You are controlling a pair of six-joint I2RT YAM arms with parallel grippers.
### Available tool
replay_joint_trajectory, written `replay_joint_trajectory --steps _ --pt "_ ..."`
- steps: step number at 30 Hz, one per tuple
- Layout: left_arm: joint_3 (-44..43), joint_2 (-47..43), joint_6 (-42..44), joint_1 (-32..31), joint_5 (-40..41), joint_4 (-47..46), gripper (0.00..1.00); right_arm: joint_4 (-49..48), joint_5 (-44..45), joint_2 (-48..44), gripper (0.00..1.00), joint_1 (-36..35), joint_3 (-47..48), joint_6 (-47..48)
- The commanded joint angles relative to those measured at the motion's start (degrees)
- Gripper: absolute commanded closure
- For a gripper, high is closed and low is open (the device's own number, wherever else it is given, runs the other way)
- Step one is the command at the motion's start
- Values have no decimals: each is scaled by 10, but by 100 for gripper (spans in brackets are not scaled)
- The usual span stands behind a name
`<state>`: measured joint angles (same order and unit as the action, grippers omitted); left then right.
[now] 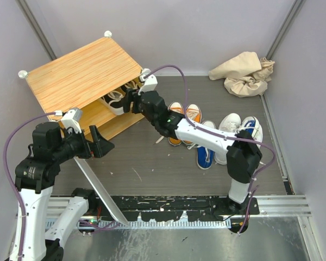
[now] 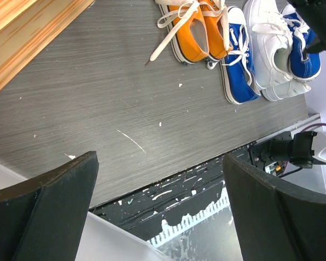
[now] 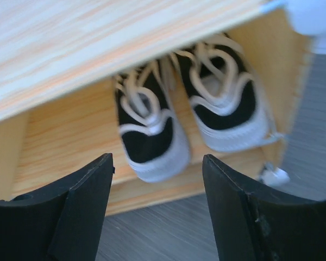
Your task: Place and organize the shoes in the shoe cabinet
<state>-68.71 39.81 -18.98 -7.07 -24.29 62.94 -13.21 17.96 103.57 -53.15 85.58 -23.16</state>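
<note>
The shoe cabinet (image 1: 81,73) stands at the back left with its white front panel (image 1: 100,187) swung open sideways. A pair of black shoes (image 3: 146,136) sits inside on the shelf, toes outward. My right gripper (image 3: 157,217) is open and empty just in front of them, at the cabinet opening (image 1: 125,102). My left gripper (image 1: 100,145) is open and empty beside the cabinet's near corner, above the panel. The orange shoes (image 1: 183,120), blue shoes (image 1: 206,152) and white shoes (image 1: 228,128) stand on the floor to the right; they also show in the left wrist view (image 2: 198,30).
A crumpled beige cloth bag (image 1: 244,73) lies at the back right corner. Purple-grey walls close in the floor on three sides. A metal rail (image 1: 179,206) with the arm bases runs along the near edge.
</note>
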Motion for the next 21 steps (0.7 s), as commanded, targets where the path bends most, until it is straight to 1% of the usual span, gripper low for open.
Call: replay_joint_trajectory --steps 1,3,4,6,8,11,13,16,21 --pt "-8 -6 19 -1 -25 -9 2 165 138 -85 24 0 -27 31" --pt "-13 -6 20 -1 -33 -14 2 233 184 -115 16 6 -58 36" --pt "-15 -5 20 -1 -36 -16 2 266 197 -130 14 12 -74 32" --pt "-18 -4 20 -1 -41 -20 2 319 201 -160 14 34 -120 10" --pt "-19 -3 19 -1 -43 -23 2 352 177 -188 15 66 -164 -20" --pt "-13 -1 20 -2 -42 -25 2 352 130 -214 20 102 -223 -43" --pt "-8 0 21 -3 -40 -25 2 335 108 -214 22 108 -246 -40" --pt "-4 -2 22 -2 -34 -22 2 322 73 -192 22 109 -246 -29" --pt "-7 -4 24 -2 -32 -14 2 327 70 -148 23 120 -243 -44"
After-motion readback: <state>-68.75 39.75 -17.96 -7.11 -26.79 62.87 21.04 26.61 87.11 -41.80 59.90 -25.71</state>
